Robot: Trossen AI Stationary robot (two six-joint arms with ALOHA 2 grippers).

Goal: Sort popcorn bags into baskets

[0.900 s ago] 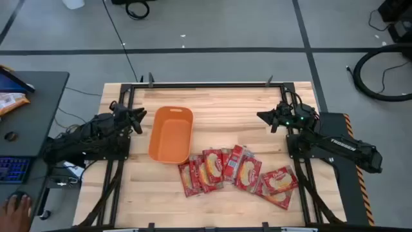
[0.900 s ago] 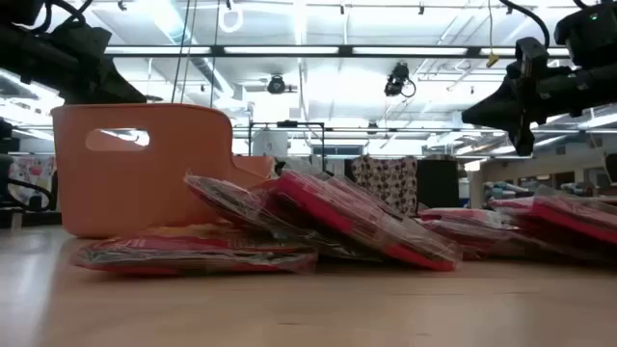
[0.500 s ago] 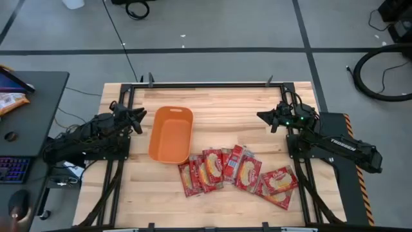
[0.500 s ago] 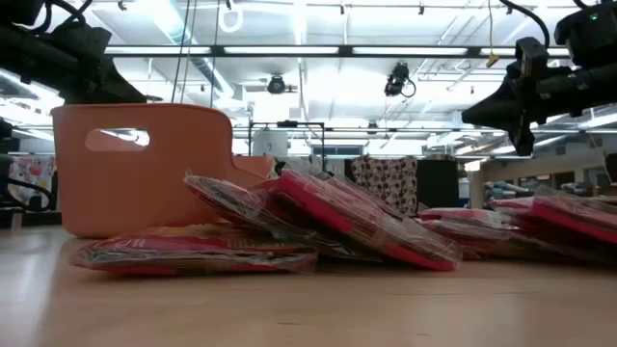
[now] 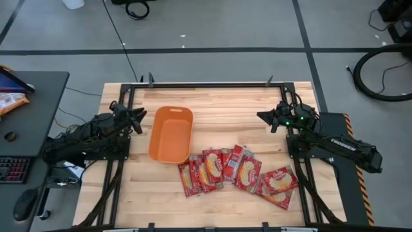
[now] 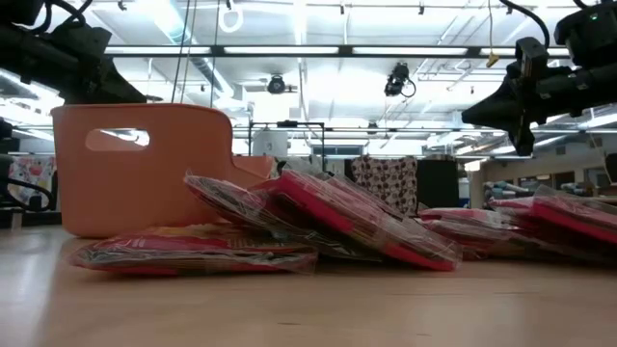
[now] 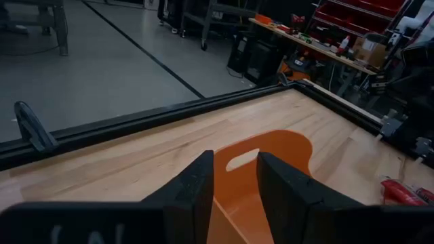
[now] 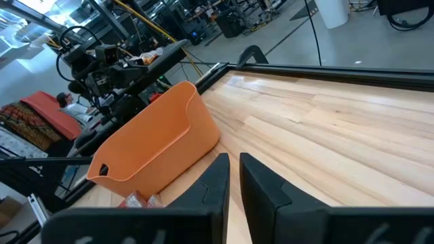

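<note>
Several red popcorn bags (image 5: 235,171) lie flat and overlapping in a row on the near half of the wooden table; in the low view the popcorn bags (image 6: 318,226) lean on one another. The orange basket (image 5: 170,133) stands on its base left of centre, with nothing showing inside. My left gripper (image 5: 140,120) hovers open just left of the basket, facing its handle cut-out (image 7: 245,159). My right gripper (image 5: 260,116) hovers at the table's right side, shut, pointing toward the basket (image 8: 156,146). Neither touches anything.
Bare wood lies between the two grippers and along the far edge (image 5: 212,96). A black frame rail (image 5: 206,84) borders the table. A dark desk (image 5: 32,109) stands to the left with a keyboard, a mouse and an orange-and-white packet (image 5: 9,101).
A person's hand at the desk left of the table has drawn back out of view. The arms, the bags and the basket have kept still.
</note>
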